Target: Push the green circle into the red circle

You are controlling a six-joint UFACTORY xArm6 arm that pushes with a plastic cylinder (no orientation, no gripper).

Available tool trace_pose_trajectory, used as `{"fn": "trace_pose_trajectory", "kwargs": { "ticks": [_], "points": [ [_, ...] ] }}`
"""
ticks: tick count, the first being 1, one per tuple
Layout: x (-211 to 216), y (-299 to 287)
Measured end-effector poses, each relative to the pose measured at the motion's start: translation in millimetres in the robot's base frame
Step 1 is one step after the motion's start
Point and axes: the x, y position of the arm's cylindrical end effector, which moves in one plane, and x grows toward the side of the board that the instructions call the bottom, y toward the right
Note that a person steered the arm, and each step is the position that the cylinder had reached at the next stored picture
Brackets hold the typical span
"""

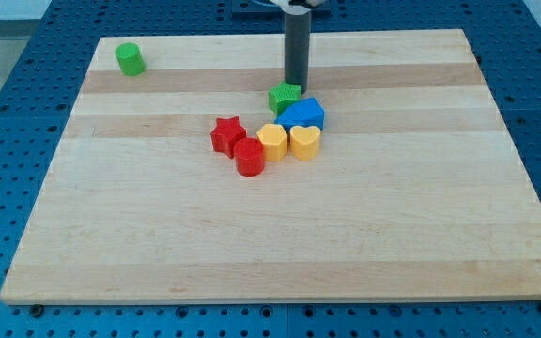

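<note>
The green circle (130, 59) stands alone near the board's top left corner. The red circle (249, 157) sits near the middle of the board, touching a red star (226, 135) on its upper left. My tip (295, 85) is at the top centre, just above a green star (285, 96), far to the right of the green circle and above right of the red circle.
A blue block (303, 115) lies below right of the green star. A yellow hexagon-like block (272, 141) and a yellow heart (305, 141) sit side by side right of the red circle. The wooden board (280, 244) rests on a blue perforated table.
</note>
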Motion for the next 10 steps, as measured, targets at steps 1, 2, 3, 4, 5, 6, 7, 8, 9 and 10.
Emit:
{"fn": "trace_pose_trajectory", "kwargs": {
  "ticks": [1, 2, 3, 4, 5, 6, 7, 8, 9, 10],
  "points": [
    [10, -15],
    [28, -24],
    [39, -27],
    [31, -34],
    [19, -67],
    [19, -147],
    [30, -232],
    [28, -292],
    [-18, -298],
    [-69, -304]
  ]
}}
